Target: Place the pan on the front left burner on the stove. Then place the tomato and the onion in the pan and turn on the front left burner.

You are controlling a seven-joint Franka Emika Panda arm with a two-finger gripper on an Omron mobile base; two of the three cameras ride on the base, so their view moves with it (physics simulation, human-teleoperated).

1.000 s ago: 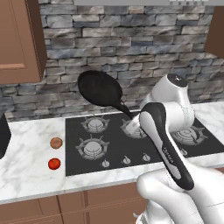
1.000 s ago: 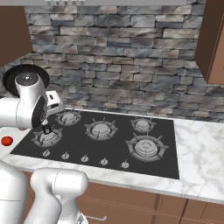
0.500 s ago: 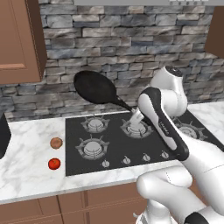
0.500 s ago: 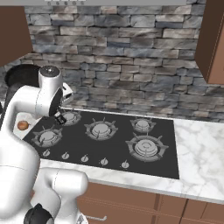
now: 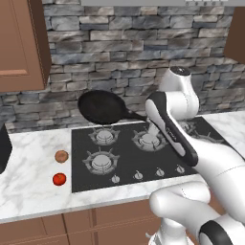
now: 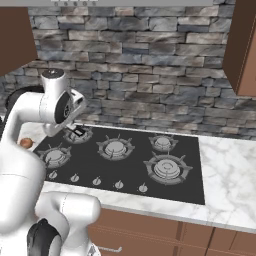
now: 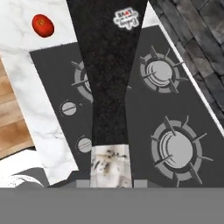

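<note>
As a second ago, same spots for tomato [image 5: 59, 179] and onion [image 5: 61, 156]: both on the white tabletop [image 5: 28, 201], just left of the stove [image 5: 129, 162], tomato nearer, onion just behind it, the two apart. Neither touched.

Next in, at the stove's near left, front left burner [image 5: 101, 161]: bare, nothing on its grate. To its right along the front edge, the row of small knobs [image 5: 138, 175].

Further back and higher, pan [image 5: 103, 106]: off the stove, in the air over the back left burner [image 5: 105, 136], in front of the stone wall [image 5: 119, 48]. Tilted, so that its round black face turns toward the left base view. Handle running right toward the arm. Lower than half a second ago, when it stood higher against the wall; left to right, much the same place. Not yet on the front left burner.

Seen from the hand: gripper [image 7: 111, 180] with jaws pinching the grey tip of the pan's handle, the black handle stretching away up the middle, over the stove, with the tomato on the tabletop beyond. Grip the same as a second ago.

From the right base view, arm swung further right than earlier, with a sliver of the pan's dark rim behind it.
</note>
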